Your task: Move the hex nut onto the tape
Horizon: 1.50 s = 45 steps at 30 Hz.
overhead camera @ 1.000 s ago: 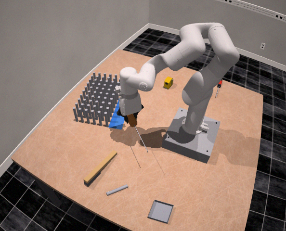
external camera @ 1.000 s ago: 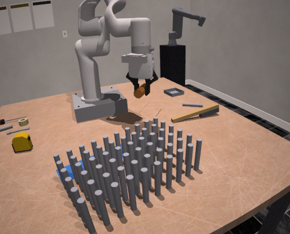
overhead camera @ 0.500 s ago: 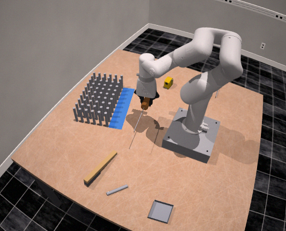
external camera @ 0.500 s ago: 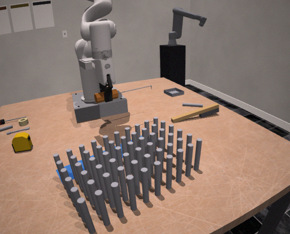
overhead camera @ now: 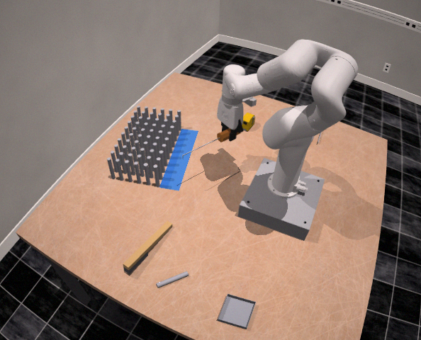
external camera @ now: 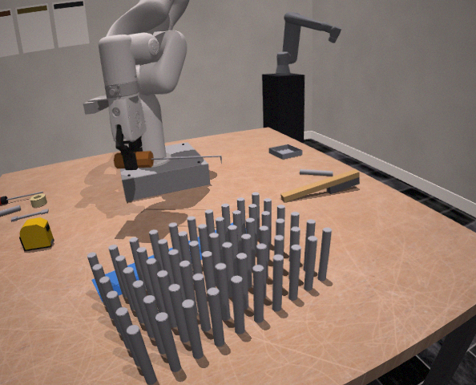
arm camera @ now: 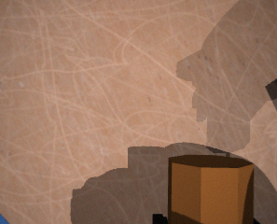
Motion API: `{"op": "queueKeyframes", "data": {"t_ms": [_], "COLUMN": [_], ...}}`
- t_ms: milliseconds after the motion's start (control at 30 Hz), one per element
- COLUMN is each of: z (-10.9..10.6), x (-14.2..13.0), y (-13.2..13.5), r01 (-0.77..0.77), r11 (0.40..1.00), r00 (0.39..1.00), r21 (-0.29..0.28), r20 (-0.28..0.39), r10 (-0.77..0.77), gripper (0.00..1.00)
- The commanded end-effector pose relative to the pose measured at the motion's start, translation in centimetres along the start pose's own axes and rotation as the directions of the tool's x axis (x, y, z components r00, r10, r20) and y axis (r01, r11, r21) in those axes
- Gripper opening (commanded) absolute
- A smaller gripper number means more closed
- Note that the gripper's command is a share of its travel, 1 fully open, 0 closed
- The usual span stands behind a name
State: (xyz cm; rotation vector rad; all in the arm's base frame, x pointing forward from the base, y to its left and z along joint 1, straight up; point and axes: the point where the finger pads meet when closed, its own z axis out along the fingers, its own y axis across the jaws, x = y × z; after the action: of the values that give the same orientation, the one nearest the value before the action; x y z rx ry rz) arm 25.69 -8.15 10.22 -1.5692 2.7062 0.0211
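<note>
the gripper (external camera: 129, 156) is clamped on the hook pick (external camera: 139, 159) by its handle, held above the table (overhead camera: 210, 234), its tip reaching toward the blue tape strip (overhead camera: 179, 159) beside the spacers (overhead camera: 147, 142).

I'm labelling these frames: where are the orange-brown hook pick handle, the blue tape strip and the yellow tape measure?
Orange-brown hook pick handle (external camera: 143, 159), exterior view, right end.
Blue tape strip (overhead camera: 187, 146), top view, upper half.
Yellow tape measure (external camera: 35, 233), exterior view, body.
</note>
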Motion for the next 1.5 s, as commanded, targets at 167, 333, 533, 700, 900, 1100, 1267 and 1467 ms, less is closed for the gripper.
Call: {"op": "queueKeyframes", "data": {"t_ms": [167, 333, 533, 700, 900, 1100, 1267, 1467], "z": [-0.15, -0.15, -0.15, -0.15, -0.15, -0.15, -0.15, -0.09], "x": [0.34, 0.34, 0.34, 0.34, 0.34, 0.34, 0.34, 0.34], "y": [-0.44, -0.44, -0.44, -0.44, -0.44, -0.44, -0.44, -0.44], "r01": [-0.446, -0.614, -0.742, -0.742, -0.742, -0.742, -0.742, -0.742], "r11": [0.895, 0.789, 0.67, 0.67, 0.67, 0.67, 0.67, 0.67], "r00": [0.895, 0.789, 0.67, 0.67, 0.67, 0.67, 0.67, 0.67], "r21": [0.01, 0.012, 0.018, 0.018, 0.018, 0.018, 0.018, 0.018], "r20": [0.004, 0.005, -0.006, -0.006, -0.006, -0.006, -0.006, -0.005], "r10": [0.446, 0.614, 0.742, 0.742, 0.742, 0.742, 0.742, 0.742], "gripper": [0.0, 0.0, 0.0, 0.0, 0.0, 0.0, 0.0, 0.0]}}
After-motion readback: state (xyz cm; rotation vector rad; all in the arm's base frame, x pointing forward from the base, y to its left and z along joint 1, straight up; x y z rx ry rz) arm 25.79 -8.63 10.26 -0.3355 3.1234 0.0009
